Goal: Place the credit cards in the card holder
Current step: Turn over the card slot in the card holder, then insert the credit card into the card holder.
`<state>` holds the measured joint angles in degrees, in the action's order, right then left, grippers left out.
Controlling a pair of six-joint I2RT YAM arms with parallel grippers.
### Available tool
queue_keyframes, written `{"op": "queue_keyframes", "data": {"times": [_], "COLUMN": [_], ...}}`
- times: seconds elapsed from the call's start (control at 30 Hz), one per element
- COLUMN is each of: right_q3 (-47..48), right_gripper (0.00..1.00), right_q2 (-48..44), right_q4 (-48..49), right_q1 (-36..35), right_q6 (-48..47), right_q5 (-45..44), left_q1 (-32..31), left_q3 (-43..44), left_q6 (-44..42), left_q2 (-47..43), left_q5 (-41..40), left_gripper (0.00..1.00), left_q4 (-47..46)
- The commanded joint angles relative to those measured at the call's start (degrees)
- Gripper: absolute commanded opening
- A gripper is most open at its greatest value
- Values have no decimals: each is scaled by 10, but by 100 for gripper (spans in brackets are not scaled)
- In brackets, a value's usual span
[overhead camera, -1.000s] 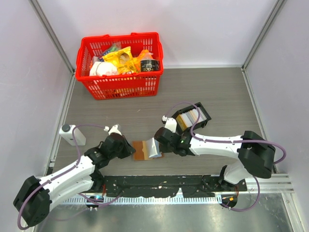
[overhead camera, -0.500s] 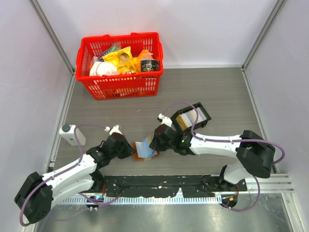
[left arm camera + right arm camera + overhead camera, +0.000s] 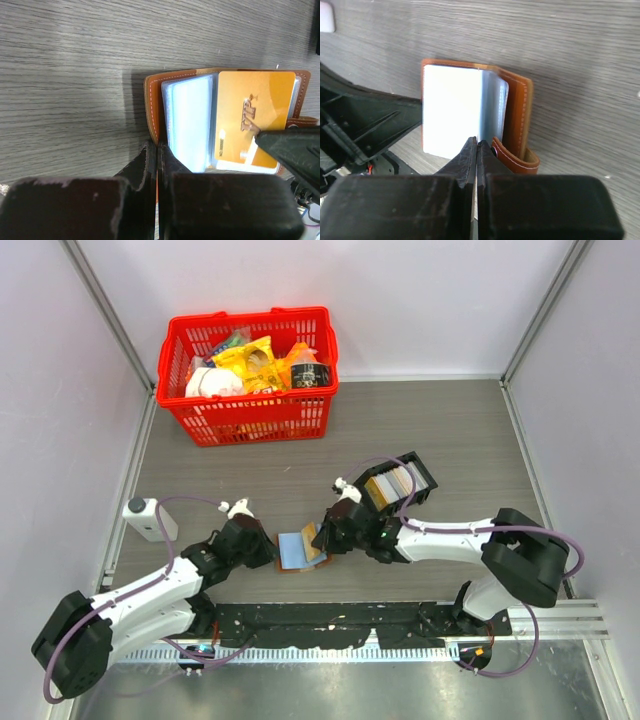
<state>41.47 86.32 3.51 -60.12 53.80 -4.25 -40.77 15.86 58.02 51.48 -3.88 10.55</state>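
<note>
Partway through, my left claw (image 3: 157, 165), pressed together, pins the open brown card holder (image 3: 300, 548) on the desk, my right claw (image 3: 476, 155) pinches its yellow-orange card (image 3: 252, 122) edge, while more credit cards (image 3: 390, 483) wait in the black tray (image 3: 420, 472).

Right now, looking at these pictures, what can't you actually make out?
- Left wrist view: the near edge of the card holder is hidden behind the left gripper.
- Right wrist view: the right gripper hides what its shut tips pinch; the sleeve page glares white.
- Left wrist view: the yellow-orange card is partly hidden behind the right gripper.
- Top view: the cards in the black tray and the goods in the red basket are too small to identify.
</note>
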Motion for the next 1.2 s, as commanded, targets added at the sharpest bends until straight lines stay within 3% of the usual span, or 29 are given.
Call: {"op": "queue_keyframes", "data": {"times": [0.0, 0.33, 0.77, 1.17], "right_q3": [-44, -133, -151, -162], "right_gripper": [1, 1, 1, 1], "right_q2": [-32, -5, 34, 46], "right_q4": [46, 237, 288, 290], "right_q1": [21, 25, 26, 25], "right_q6": [25, 83, 127, 139], "right_q5": [-10, 34, 96, 53], "left_q1": [-1, -2, -1, -1], "left_q3": [16, 6, 8, 8], "left_q6": [-12, -9, -3, 1], "left_q2": [-3, 6, 34, 30], "left_q5": [-10, -13, -15, -9], "left_gripper": [0, 0, 0, 0], "left_q4": [-8, -9, -18, -22]}}
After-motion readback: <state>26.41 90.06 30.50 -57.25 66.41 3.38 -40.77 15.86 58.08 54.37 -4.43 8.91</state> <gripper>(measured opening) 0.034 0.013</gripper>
